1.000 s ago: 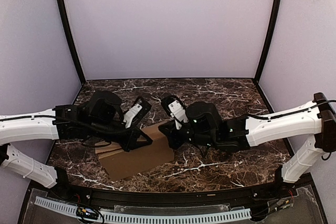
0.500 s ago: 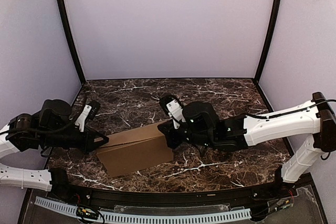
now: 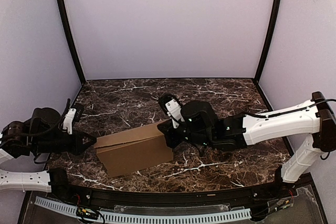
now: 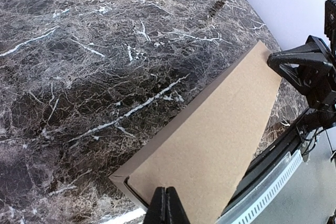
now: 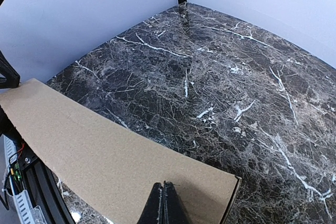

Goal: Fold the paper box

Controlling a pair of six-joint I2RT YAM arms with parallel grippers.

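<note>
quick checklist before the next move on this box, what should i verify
1. Top of the paper box flat and closed: ok.
2. The left claw shut, at the box's left end: ok.
3. The right claw shut, over the box's right end: ok.
4. Either claw actually touching cardboard: cannot tell.
5. End flaps tucked in: cannot tell, hidden.
6. Box wholly on the table: ok.

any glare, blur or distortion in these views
Top external: even soft light, sharp, no glare on the box. Left wrist: wide-angle bowing of the table, no blur. Right wrist: same bowing, box sharp.
</note>
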